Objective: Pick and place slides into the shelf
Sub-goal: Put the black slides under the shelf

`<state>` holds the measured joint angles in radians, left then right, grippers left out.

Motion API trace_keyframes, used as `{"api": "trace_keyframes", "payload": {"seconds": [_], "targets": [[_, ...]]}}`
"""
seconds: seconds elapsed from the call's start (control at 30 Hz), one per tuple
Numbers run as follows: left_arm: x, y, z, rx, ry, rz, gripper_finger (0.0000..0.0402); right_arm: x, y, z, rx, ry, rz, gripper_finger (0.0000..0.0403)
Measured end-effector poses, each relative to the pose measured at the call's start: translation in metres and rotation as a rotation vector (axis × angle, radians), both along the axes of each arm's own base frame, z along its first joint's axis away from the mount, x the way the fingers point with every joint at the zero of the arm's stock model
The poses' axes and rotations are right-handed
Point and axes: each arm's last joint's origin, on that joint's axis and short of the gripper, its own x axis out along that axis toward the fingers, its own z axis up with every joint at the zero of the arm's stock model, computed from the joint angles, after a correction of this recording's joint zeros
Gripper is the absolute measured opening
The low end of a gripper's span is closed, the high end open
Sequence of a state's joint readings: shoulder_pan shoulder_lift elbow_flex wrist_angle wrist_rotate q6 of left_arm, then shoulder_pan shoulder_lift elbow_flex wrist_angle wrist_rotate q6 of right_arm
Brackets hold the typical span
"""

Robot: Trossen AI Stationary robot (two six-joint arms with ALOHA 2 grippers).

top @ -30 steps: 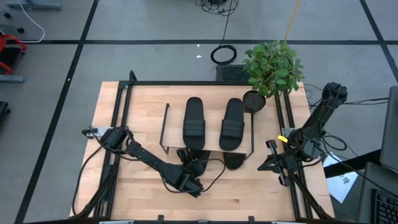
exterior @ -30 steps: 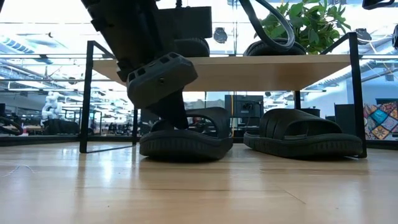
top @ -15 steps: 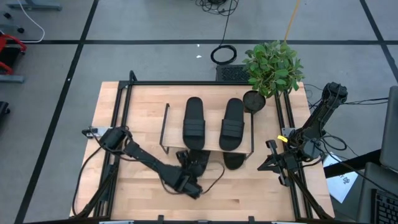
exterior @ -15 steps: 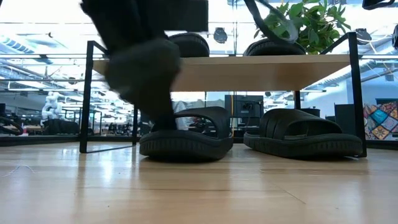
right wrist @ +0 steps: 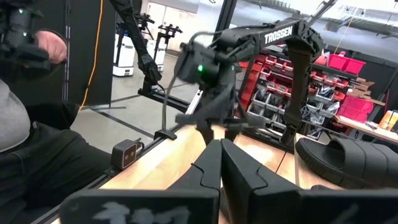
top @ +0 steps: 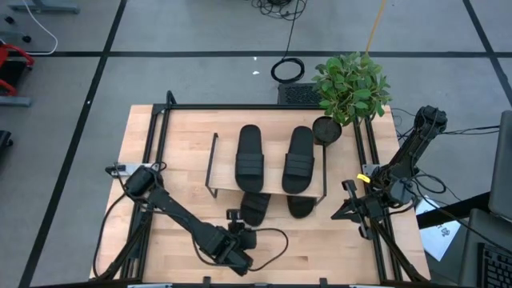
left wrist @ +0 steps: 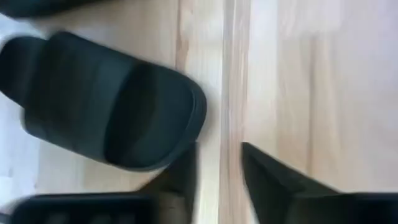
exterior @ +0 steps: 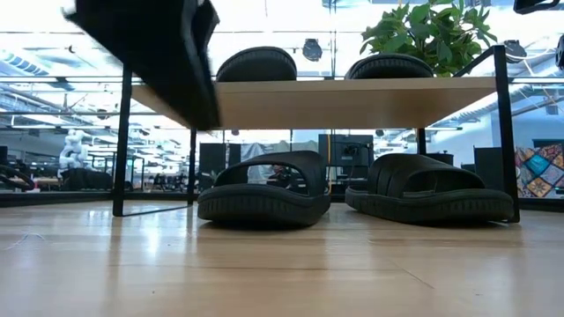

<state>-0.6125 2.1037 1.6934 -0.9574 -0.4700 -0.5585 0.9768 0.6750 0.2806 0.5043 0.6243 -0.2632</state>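
Observation:
The shelf (top: 226,172) stands mid-table, and two black slides (top: 250,157) (top: 300,158) lie side by side on its light wood top board. Two more slides (exterior: 264,189) (exterior: 432,189) rest sole-down on the table under that board, their near ends (top: 254,210) (top: 301,207) sticking out. My left gripper (left wrist: 219,171) hovers open just near of the left lower slide (left wrist: 106,112) and touches nothing. My right gripper (right wrist: 219,158) waits shut at the table's right edge (top: 344,210).
A potted plant (top: 350,86) stands at the shelf's far right corner. The left arm's cable (top: 276,237) loops over the table near the shelf's front. Black frame rails (top: 152,152) run along both table sides. Bare wood (top: 320,248) lies near of the shelf.
My left gripper has come off the left lower slide, drawing back toward the table's near edge and rising out of the low view's centre. The slide stays where it was under the shelf.

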Motion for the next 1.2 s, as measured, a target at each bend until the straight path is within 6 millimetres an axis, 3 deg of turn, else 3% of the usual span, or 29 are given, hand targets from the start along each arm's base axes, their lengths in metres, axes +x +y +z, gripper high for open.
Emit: {"api": "trace_keyframes", "payload": {"seconds": [0.1, 0.17, 0.37, 0.67, 1.2], "targets": [[-0.004, -0.002, -0.014, 0.001, 0.023, -0.034, 0.0036, 0.000, 0.000, 0.000, 0.009, 0.003, 0.000, 0.0000], [-0.005, -0.006, -0.020, 0.013, -0.005, -0.080, 0.0013, 0.000, 0.000, 0.000, 0.009, 0.003, 0.000, 0.0000], [-0.013, -0.011, -0.036, 0.066, 0.019, -0.227, 0.0005, 0.000, 0.000, 0.000, -0.004, -0.001, -0.001, 0.0000], [-0.003, 0.015, -0.046, 0.094, 0.025, -0.132, 0.0002, 0.000, 0.000, 0.000, -0.007, -0.003, -0.002, 0.0000], [0.019, 0.040, -0.045, 0.054, -0.005, -0.118, 0.0001, 0.000, 0.000, 0.000, -0.010, -0.003, -0.002, 0.0000]]}}
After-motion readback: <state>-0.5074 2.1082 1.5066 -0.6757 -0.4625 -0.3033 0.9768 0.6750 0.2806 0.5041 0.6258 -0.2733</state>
